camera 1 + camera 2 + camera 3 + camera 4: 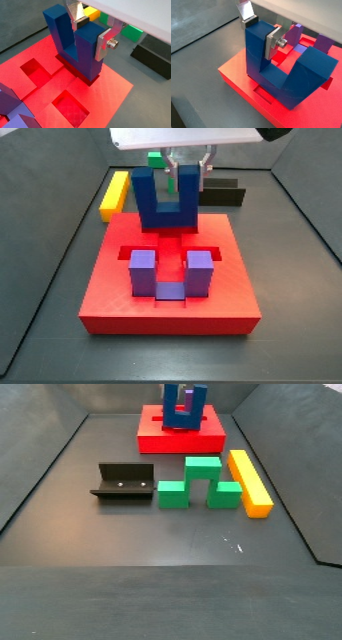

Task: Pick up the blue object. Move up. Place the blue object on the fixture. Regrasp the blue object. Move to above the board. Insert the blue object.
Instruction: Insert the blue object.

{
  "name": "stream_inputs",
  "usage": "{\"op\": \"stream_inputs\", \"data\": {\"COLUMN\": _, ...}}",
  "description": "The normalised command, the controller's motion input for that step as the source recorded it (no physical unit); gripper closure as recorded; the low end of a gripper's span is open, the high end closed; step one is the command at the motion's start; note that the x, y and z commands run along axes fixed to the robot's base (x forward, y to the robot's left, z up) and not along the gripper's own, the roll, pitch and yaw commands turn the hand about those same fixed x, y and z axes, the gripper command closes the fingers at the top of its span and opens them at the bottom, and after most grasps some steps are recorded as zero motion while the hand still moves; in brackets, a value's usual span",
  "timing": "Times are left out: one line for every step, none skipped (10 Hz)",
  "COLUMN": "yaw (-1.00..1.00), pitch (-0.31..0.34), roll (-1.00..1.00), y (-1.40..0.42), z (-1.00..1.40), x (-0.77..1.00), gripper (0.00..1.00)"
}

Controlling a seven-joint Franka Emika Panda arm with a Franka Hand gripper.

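hand (92, 31) clamped on one prong of the blue object (75, 42), which is held upright just above a recess near the board's (100, 95) far edge; its base is still in sight, and the hand's upper body is cut off.

Dark floor (80, 534): board (154, 439), fixture (124, 483), blocks.

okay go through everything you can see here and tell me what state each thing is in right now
gripper: above the board, shut on one prong of the blue object
blue object: upright, prongs up, base at a board recess
board: flat on the floor
purple block: seated in the board
fixture: unoccupied
green block: on the floor
yellow bar: lying flat
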Motion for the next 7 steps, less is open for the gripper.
{"op": "stream_inputs", "data": {"yaw": 0.00, "pitch": 0.129, "roll": -0.01, "y": -0.02, "z": -0.19, "x": 0.00, "gripper": 1.00}}
{"op": "stream_inputs", "data": {"yaw": 0.00, "pitch": 0.091, "roll": -0.05, "y": -0.02, "z": -0.19, "x": 0.00, "gripper": 1.00}}
{"op": "stream_inputs", "data": {"yaw": 0.00, "pitch": 0.086, "roll": -0.07, "y": -0.06, "z": -0.15, "x": 0.00, "gripper": 1.00}}
{"op": "stream_inputs", "data": {"yaw": 0.00, "pitch": 0.051, "roll": 0.00, "y": -0.27, "z": -0.12, "x": 0.00, "gripper": 1.00}}
{"op": "stream_inputs", "data": {"yaw": 0.00, "pitch": 0.057, "roll": 0.01, "y": -0.40, "z": -0.09, "x": 0.08, "gripper": 1.00}}
{"op": "stream_inputs", "data": {"yaw": 0.00, "pitch": 0.076, "roll": 0.00, "y": -0.33, "z": -0.07, "x": 0.17, "gripper": 1.00}}
{"op": "stream_inputs", "data": {"yaw": -0.03, "pitch": 0.086, "roll": 0.00, "y": -0.19, "z": -0.03, "x": 0.21, "gripper": 1.00}}
